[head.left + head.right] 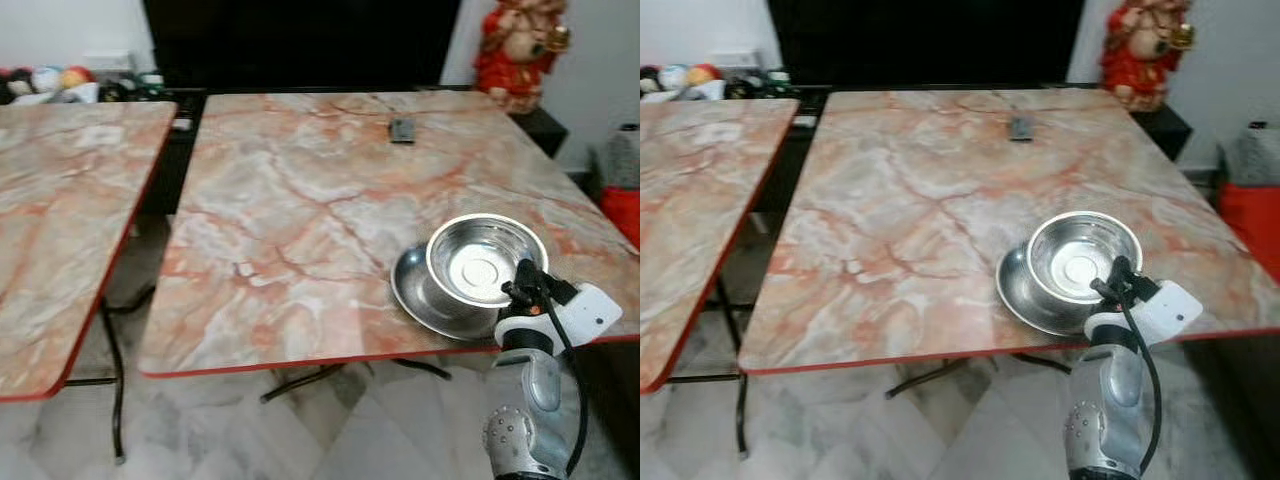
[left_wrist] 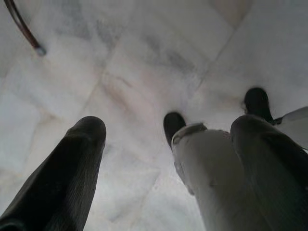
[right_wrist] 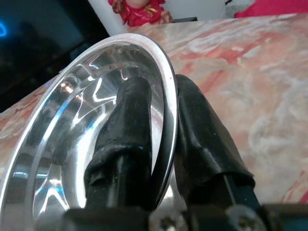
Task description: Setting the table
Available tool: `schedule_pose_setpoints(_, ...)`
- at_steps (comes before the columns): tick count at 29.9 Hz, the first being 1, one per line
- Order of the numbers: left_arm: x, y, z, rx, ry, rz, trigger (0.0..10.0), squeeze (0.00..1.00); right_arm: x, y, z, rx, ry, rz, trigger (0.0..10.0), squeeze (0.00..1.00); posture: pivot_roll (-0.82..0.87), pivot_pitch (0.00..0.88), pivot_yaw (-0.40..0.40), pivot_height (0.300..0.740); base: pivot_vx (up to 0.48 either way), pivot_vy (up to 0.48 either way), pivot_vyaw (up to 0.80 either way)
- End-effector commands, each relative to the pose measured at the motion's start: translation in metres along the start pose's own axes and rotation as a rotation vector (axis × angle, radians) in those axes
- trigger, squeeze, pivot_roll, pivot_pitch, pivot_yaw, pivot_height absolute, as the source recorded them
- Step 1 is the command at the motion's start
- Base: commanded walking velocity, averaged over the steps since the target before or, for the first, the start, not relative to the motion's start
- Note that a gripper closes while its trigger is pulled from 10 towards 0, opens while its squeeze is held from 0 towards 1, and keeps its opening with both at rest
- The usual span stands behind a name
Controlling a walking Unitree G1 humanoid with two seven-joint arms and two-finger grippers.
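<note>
A shiny steel bowl (image 1: 482, 258) is held up above a flat steel plate (image 1: 418, 295) near the front right edge of the marble table (image 1: 300, 210). My right gripper (image 1: 527, 280) is shut on the bowl's near rim (image 3: 166, 96), one black finger (image 3: 127, 120) inside the bowl and the other finger (image 3: 202, 130) outside it. My left gripper (image 2: 168, 159) hangs open over the pale tiled floor (image 2: 144, 62), its two black fingers wide apart, with my own feet and legs below it.
A second marble table (image 1: 60, 220) stands to the left with a gap between. A small dark object (image 1: 401, 129) lies at the far side of the main table. A red figurine (image 1: 518, 45) stands at the back right, red items (image 1: 1252, 210) at the right.
</note>
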State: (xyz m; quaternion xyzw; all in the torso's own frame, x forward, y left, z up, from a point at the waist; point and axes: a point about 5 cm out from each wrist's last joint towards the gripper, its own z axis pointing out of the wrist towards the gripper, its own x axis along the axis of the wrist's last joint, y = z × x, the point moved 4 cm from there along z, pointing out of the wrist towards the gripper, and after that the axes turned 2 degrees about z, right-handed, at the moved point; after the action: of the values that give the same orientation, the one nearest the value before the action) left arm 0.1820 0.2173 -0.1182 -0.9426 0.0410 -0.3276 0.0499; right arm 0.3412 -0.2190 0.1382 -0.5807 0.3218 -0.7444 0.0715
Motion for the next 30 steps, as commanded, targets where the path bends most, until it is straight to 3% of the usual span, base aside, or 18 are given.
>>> schedule_pose_setpoints(1, -0.015, -0.001, -0.004, 0.003, -0.045, 0.008, 10.0, 0.0, 0.004, -0.005, 0.0, 0.014, 0.02, 0.0, 10.0, 0.0, -0.03, 0.1, -0.025, 0.74, 0.0, 0.0, 0.0)
schedule_pose_setpoints(9, -0.015, 0.0, -0.004, -0.002, -0.045, 0.02, 10.0, 0.0, -0.001, -0.008, 0.002, 0.02, 0.005, -0.012, 10.0, 0.0, -0.03, 0.091, -0.023, 0.74, 0.0, 0.0, 0.0)
schedule_pose_setpoints(12, -0.015, 0.001, -0.004, -0.004, -0.044, 0.023, 10.0, 0.0, -0.003, -0.002, 0.008, -0.017, 0.008, -0.033, 10.0, 0.0, -0.03, 0.09, -0.022, 0.74, 0.0, 0.0, 0.0)
schedule_pose_setpoints(21, -0.011, 0.001, -0.003, -0.006, -0.033, 0.03, 10.0, 0.0, -0.008, 0.003, 0.023, -0.093, -0.025, 0.01, 10.0, 0.0, -0.02, 0.081, -0.02, 0.74, 0.0, 0.0, 0.0)
schedule_pose_setpoints(30, -0.011, 0.002, -0.003, -0.008, -0.029, 0.034, 10.0, 0.0, -0.013, 0.006, 0.024, -0.145, -0.033, 0.027, 10.0, 0.0, -0.02, 0.088, -0.018, 0.74, 0.0, 0.0, 0.0)
